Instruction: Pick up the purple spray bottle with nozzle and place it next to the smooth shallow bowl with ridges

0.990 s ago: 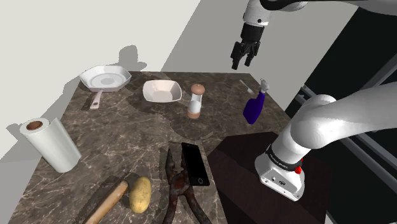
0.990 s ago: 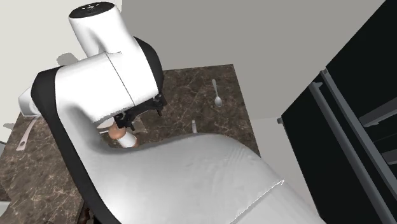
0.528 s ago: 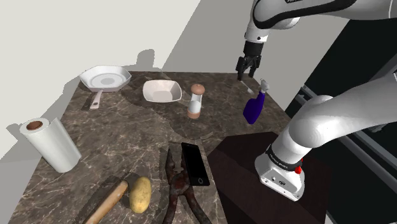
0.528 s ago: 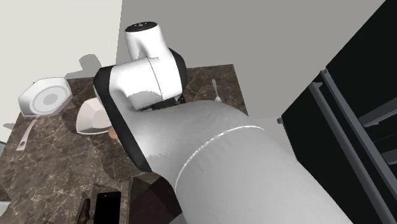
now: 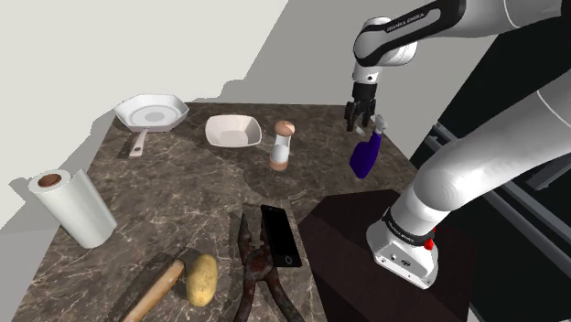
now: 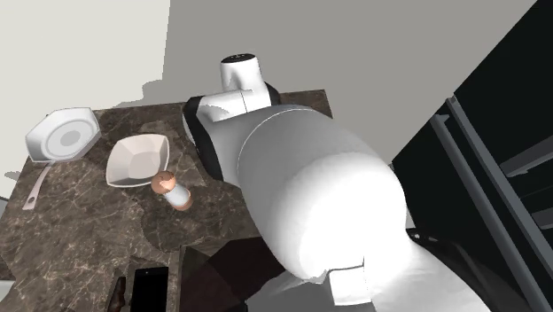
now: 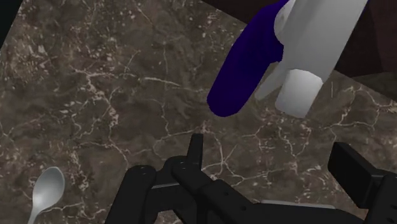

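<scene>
The purple spray bottle (image 5: 363, 157) with a white nozzle head (image 5: 378, 124) stands near the counter's right edge in the shoulder view. My black gripper (image 5: 360, 119) hangs just above it, beside the nozzle on the shoulder view's left. In the wrist view the fingers (image 7: 194, 153) stand apart, open, with nothing between them. The bottle's purple body (image 7: 245, 63) and white head (image 7: 312, 44) lie just beyond the gripper (image 7: 273, 159). The shallow white bowl (image 5: 230, 132) sits farther to the shoulder view's left; the same bowl (image 6: 136, 159) shows in the second exterior view.
A shaker (image 5: 283, 146) stands between bowl and bottle. A white pan (image 5: 151, 113), paper towel roll (image 5: 71, 209), phone (image 5: 280, 235), pliers (image 5: 256, 270), potato (image 5: 202, 278) and hammer (image 5: 156, 288) lie on the marble counter. A spoon (image 7: 48, 189) lies near the gripper. The dark stand (image 5: 348, 229) is at lower right.
The arm has swung toward the shoulder view's right and come down, bringing the gripper from above the counter's back edge to the bottle's nozzle. The fingers have stayed open.
</scene>
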Robot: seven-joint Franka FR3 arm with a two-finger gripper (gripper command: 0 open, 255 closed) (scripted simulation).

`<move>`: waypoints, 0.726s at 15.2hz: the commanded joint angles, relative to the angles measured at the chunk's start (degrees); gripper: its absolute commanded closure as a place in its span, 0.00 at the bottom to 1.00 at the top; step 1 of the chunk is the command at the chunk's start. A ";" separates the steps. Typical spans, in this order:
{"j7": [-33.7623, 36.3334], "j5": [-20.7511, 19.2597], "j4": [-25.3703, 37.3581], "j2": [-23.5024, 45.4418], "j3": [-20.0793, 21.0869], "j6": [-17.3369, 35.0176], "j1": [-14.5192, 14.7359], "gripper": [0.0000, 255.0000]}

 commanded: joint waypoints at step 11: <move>-3.29 -0.57 -4.06 6.48 -3.03 8.18 -1.27 0.00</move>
